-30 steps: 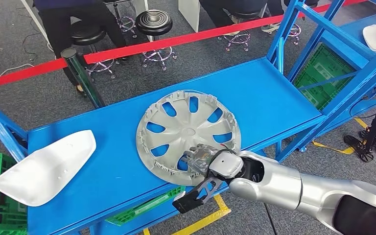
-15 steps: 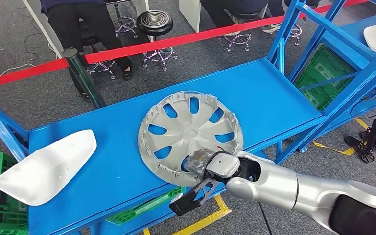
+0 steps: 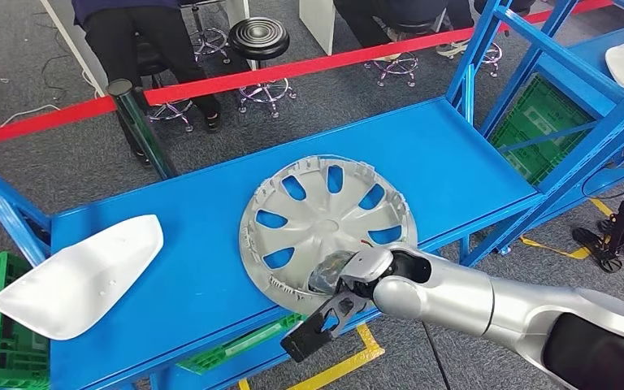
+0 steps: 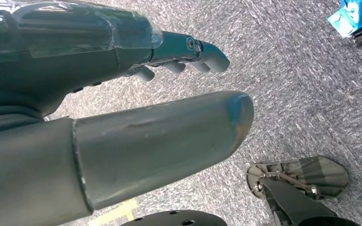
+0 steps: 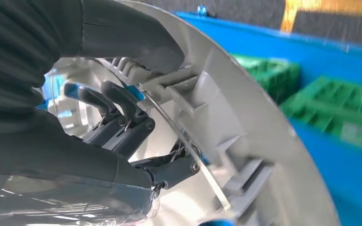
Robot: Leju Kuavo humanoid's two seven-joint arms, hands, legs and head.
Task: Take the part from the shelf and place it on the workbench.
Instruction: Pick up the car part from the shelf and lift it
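Left robot hand (image 4: 122, 61): we see it hanging over the floor, fingers apart, holding nothing.
Right robot hand (image 3: 343, 272): clamped on the near rim of the hubcap (image 3: 325, 218).
Hubcap: on the blue shelf (image 3: 455, 154), stretching away from our right robot hand, far nearer it.

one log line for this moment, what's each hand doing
right robot hand: grips round grey plastic hubcap rim on blue shelf | left robot hand: empty, hanging
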